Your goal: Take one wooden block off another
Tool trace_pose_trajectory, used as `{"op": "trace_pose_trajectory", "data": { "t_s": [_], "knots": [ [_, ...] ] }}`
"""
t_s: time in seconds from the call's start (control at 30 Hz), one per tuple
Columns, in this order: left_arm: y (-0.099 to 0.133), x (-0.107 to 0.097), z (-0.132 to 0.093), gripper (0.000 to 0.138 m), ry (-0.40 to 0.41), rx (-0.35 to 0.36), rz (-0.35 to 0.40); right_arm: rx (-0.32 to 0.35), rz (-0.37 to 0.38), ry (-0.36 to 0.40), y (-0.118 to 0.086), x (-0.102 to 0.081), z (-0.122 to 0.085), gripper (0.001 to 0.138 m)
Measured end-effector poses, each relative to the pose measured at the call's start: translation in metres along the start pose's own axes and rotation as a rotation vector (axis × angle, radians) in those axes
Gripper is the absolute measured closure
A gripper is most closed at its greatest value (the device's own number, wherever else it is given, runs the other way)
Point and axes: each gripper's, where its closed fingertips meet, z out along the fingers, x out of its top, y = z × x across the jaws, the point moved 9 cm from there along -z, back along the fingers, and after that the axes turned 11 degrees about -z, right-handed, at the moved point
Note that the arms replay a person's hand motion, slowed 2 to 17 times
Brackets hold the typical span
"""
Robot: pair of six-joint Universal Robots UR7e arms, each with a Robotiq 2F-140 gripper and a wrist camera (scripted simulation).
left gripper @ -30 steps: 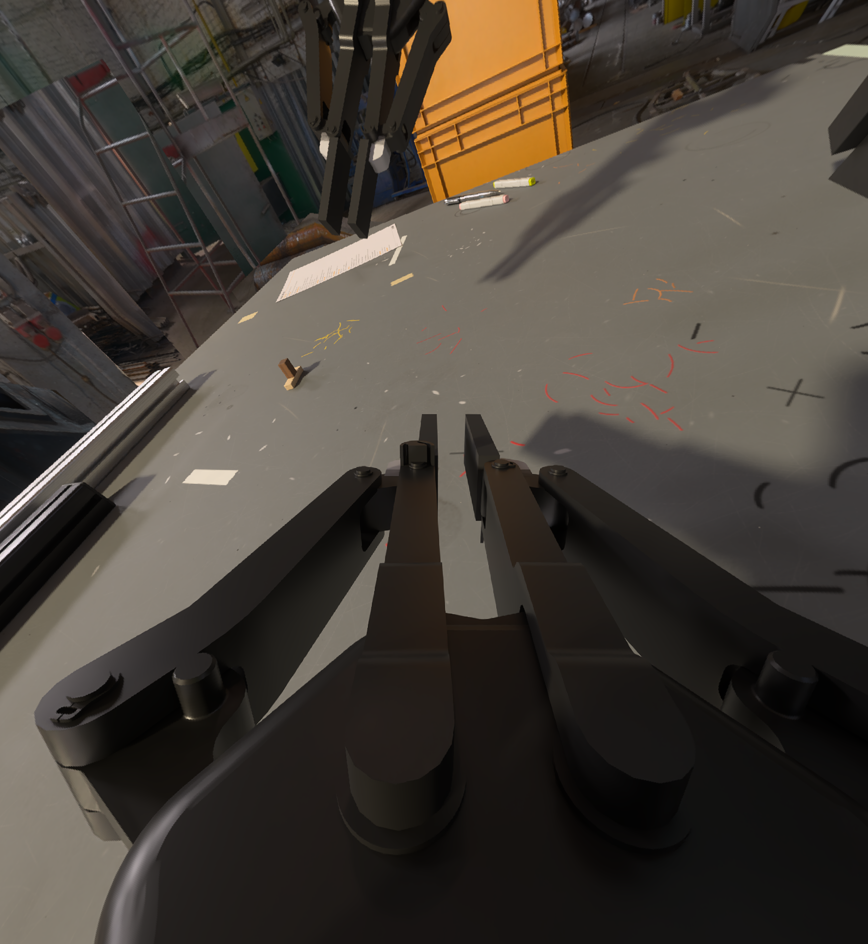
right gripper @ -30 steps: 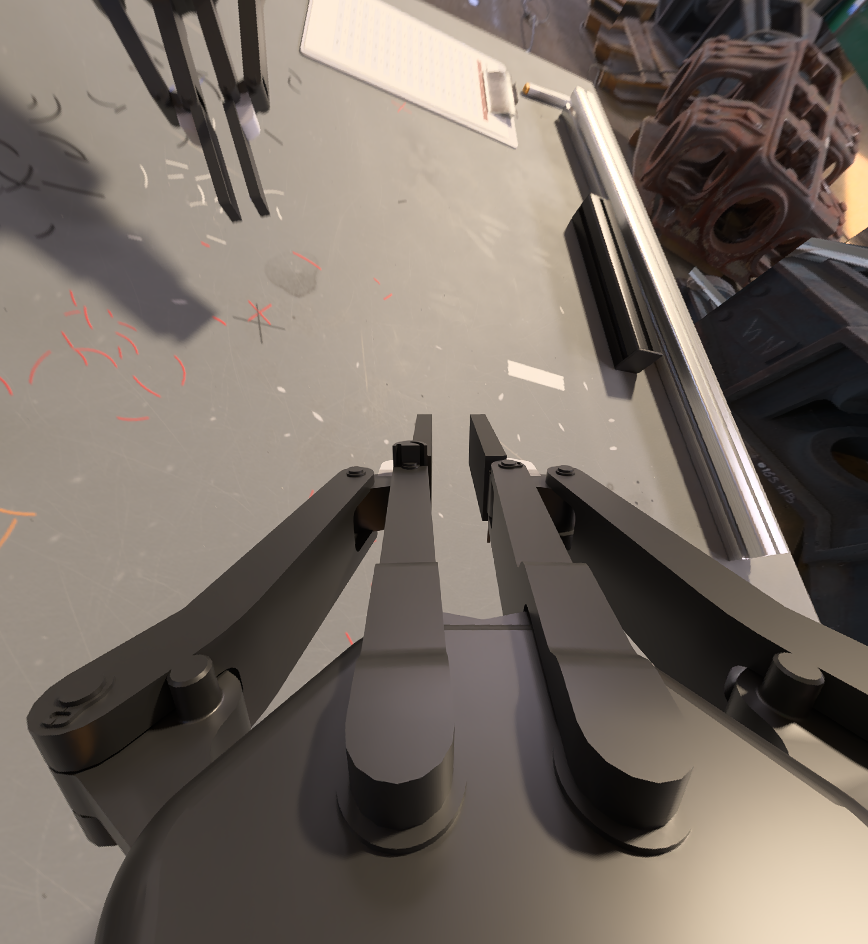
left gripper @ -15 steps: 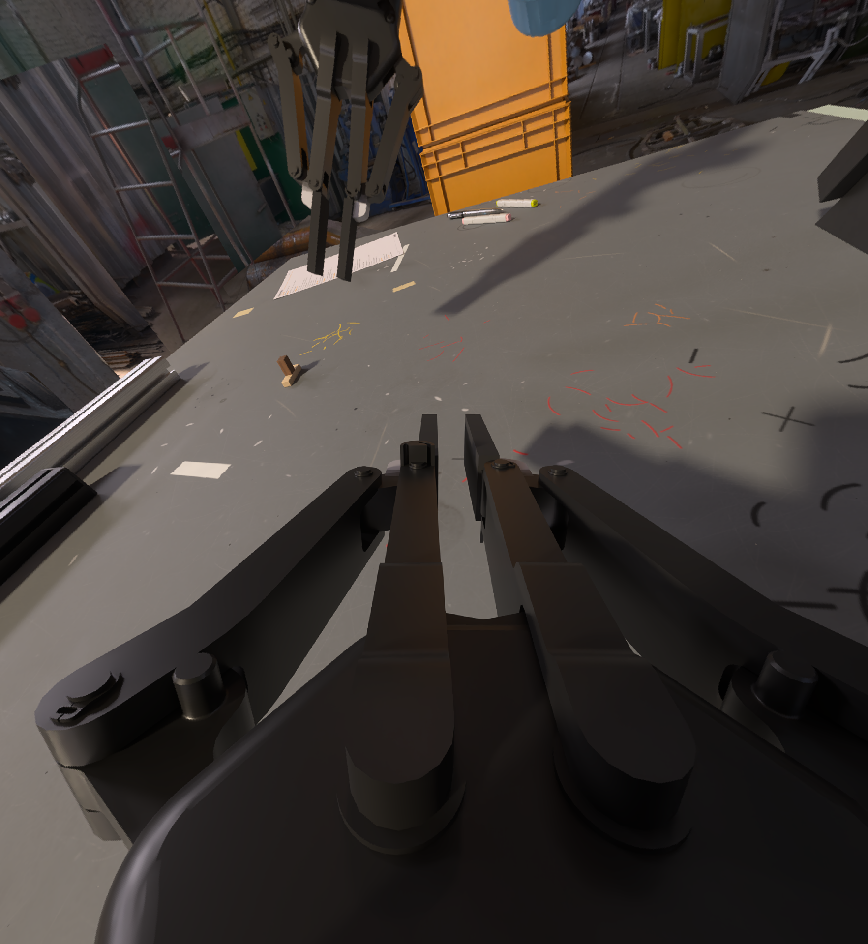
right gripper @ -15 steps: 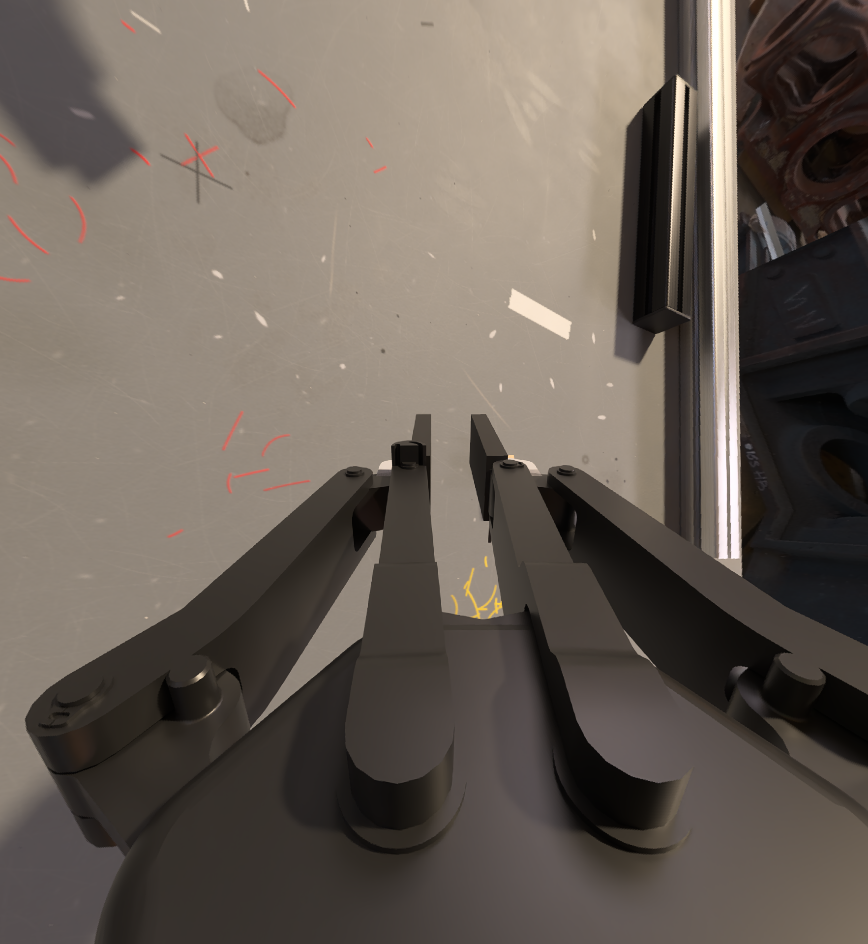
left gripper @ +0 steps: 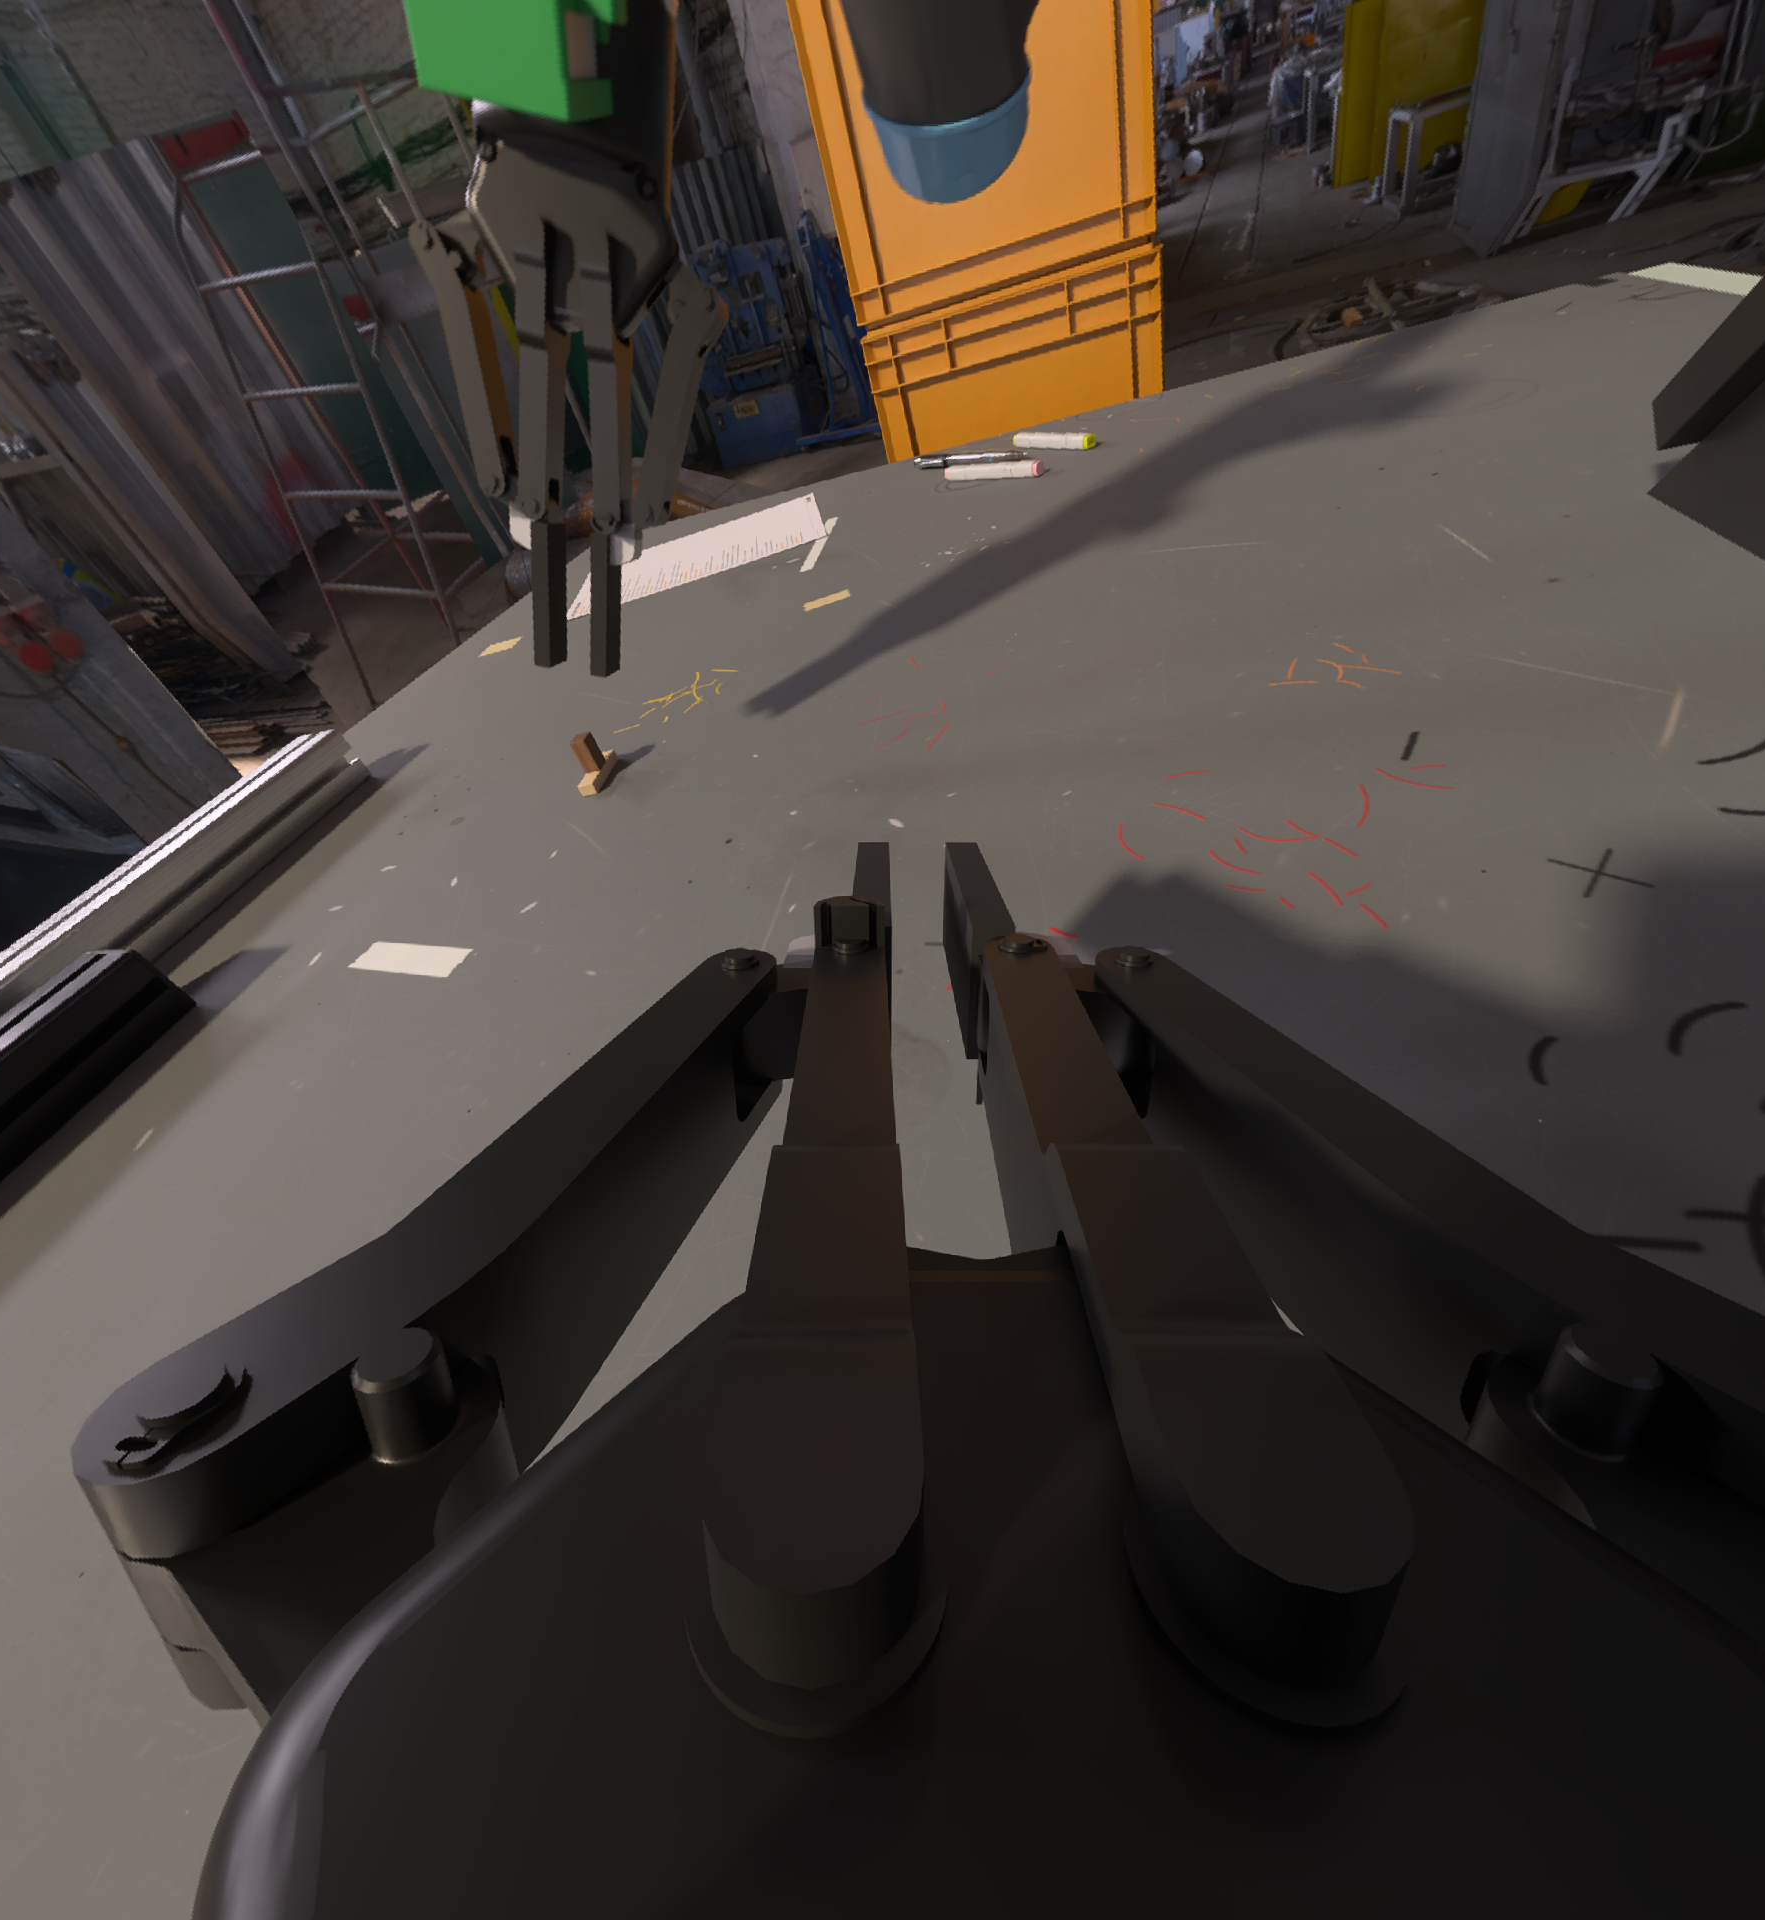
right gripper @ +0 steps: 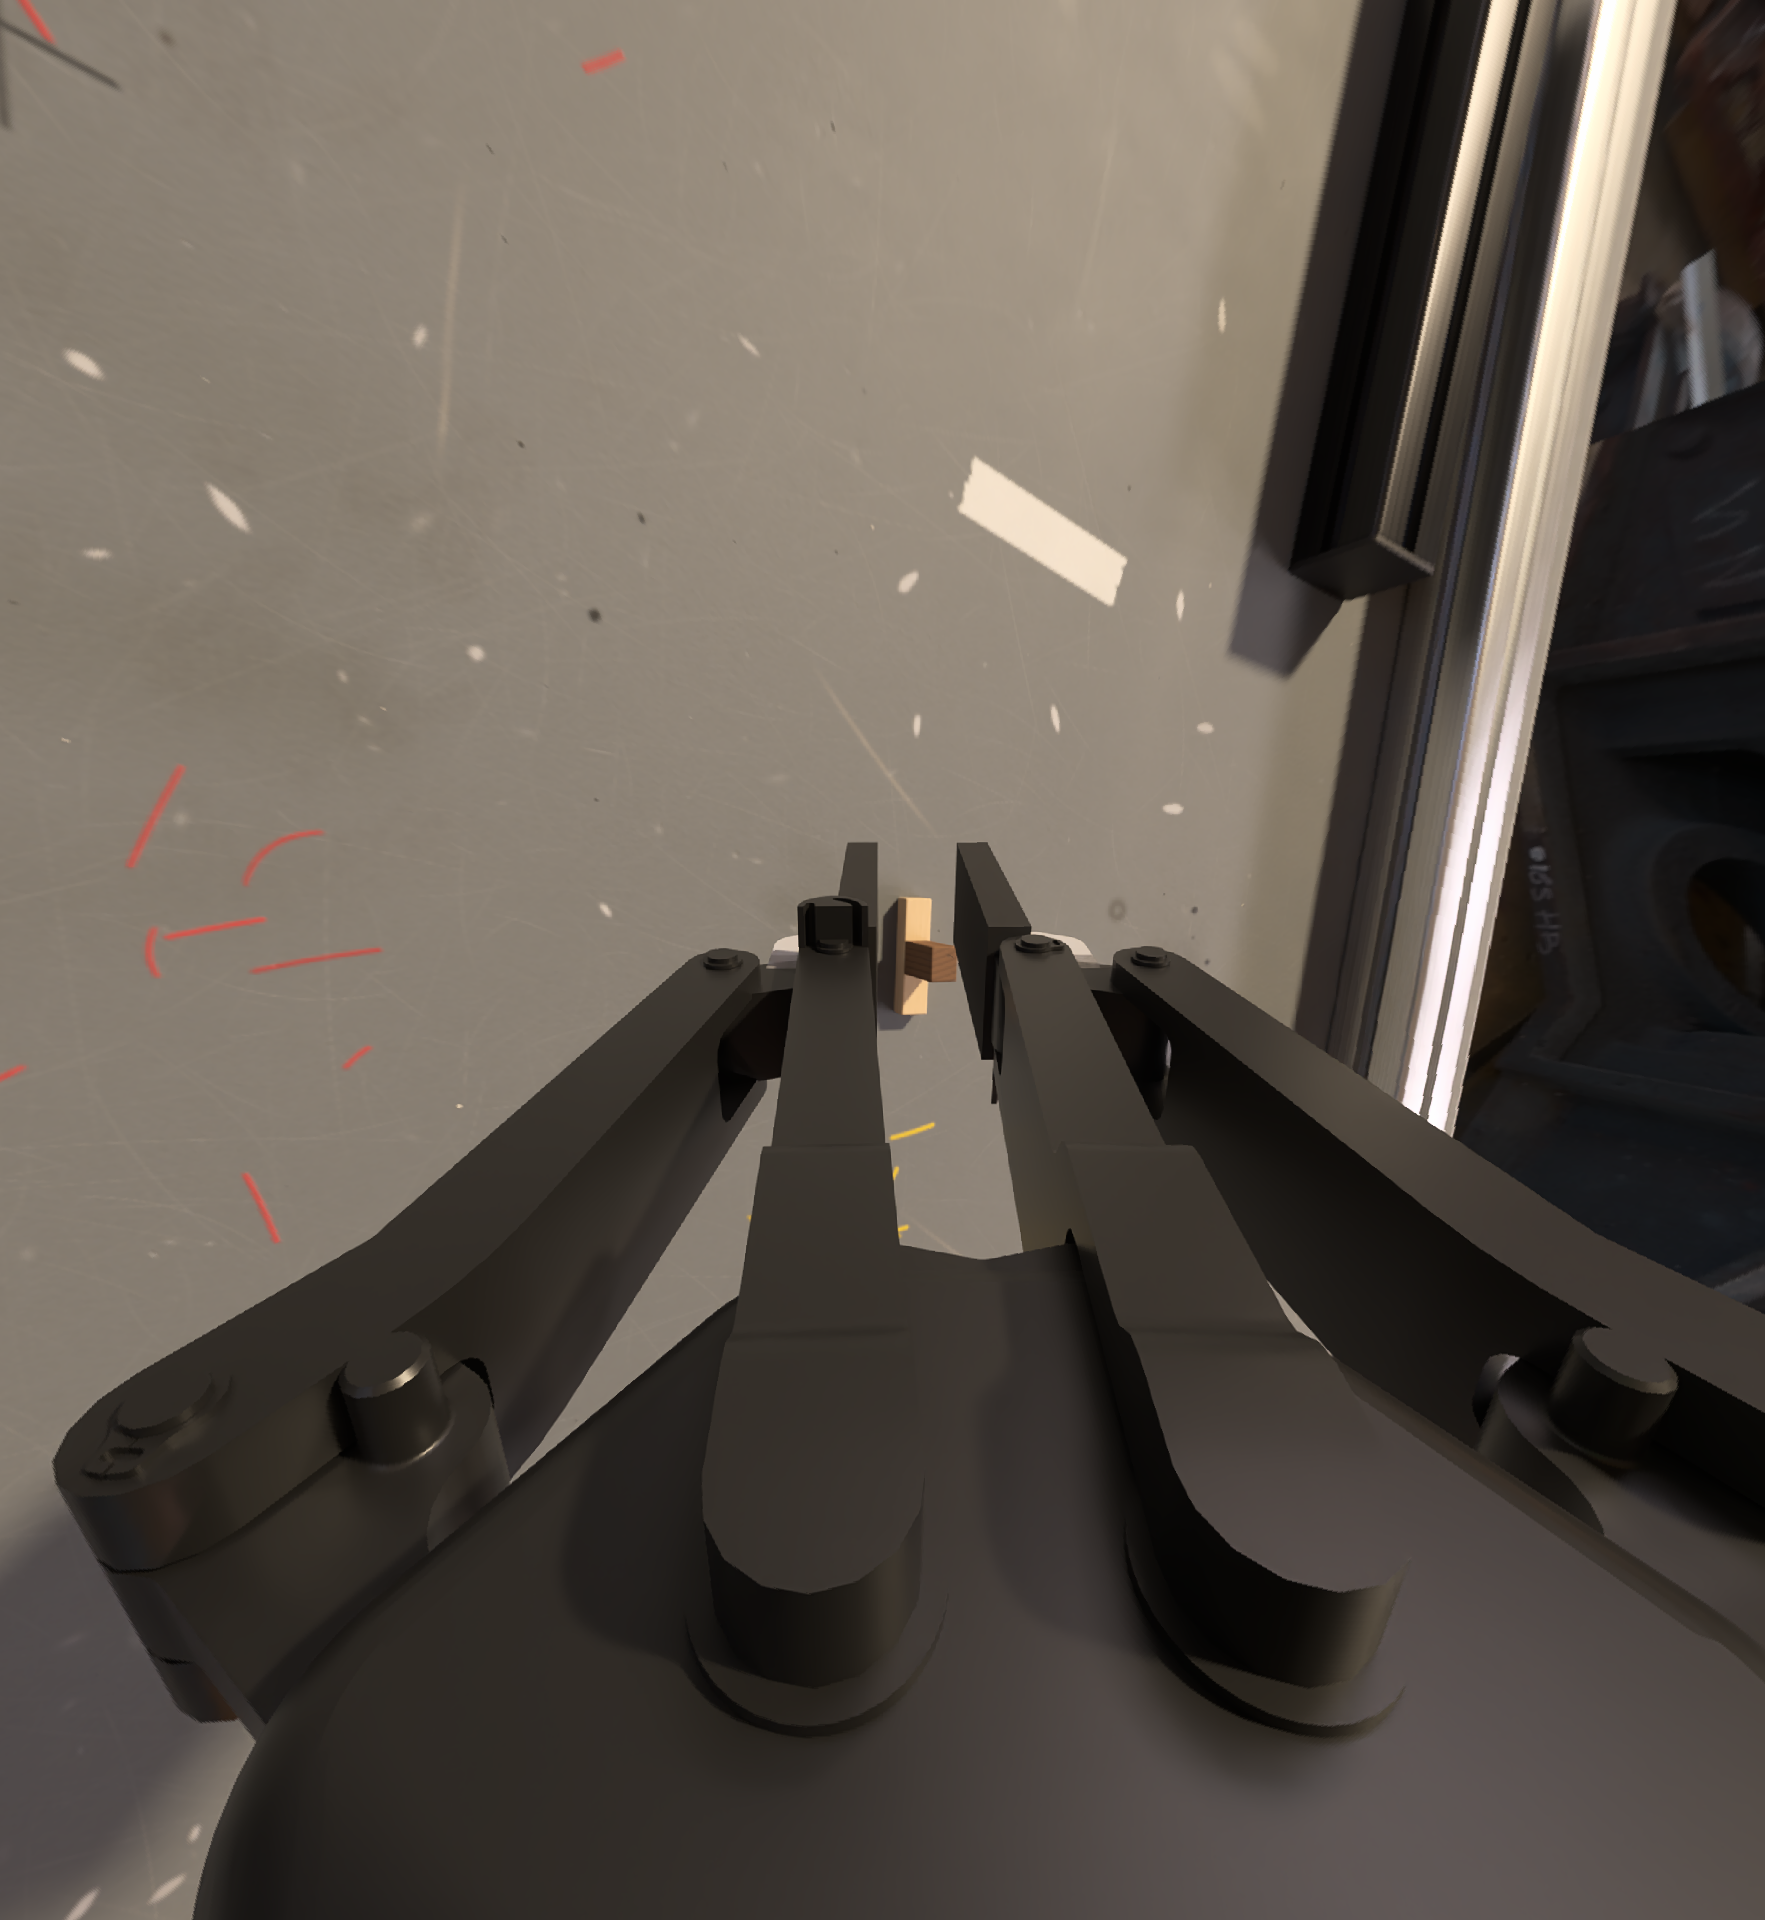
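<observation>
Two small wooden blocks sit stacked crosswise on the grey table [left gripper: 1065, 644]: a dark brown block [left gripper: 585, 750] on top of a light block [left gripper: 599, 781]. In the right wrist view the light block [right gripper: 912, 956] and the brown block [right gripper: 935, 962] show between my right gripper's fingertips, farther down. My right gripper [right gripper: 914, 862] hangs point-down above them with its jaws a narrow gap apart and empty; it also shows in the left wrist view [left gripper: 577, 644]. My left gripper [left gripper: 914, 862] is empty, jaws a narrow gap apart, well to the right of the blocks.
An aluminium rail [right gripper: 1480, 520] and a black bar [right gripper: 1366, 312] run along the table edge near the blocks. A tape patch [right gripper: 1044, 530] lies close by. A paper sheet [left gripper: 701, 561], markers [left gripper: 1003, 457] and an orange crate [left gripper: 1003, 312] stand at the far side.
My right gripper has swung over and come down above the stacked blocks, which now show between its fingertips. My left gripper has stayed nearly still.
</observation>
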Motion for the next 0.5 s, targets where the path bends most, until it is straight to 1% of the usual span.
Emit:
{"op": "trace_pose_trajectory", "data": {
  "t_s": [0.17,0.33,0.5],
  "knots": [
    [0.001,0.0,-0.001,0.124,0.008,0.002,0.008,0.069,0.012,-0.067,0.015,-0.007,0.019,0.12],
    [0.002,0.0,-0.001,0.124,0.009,0.004,0.021,0.144,0.01,-0.125,0.021,-0.011,0.032,0.122],
    [0.004,-0.001,-0.001,0.124,0.005,0.007,0.038,0.171,-0.006,-0.171,0.024,-0.014,0.04,0.123]
  ]
}}
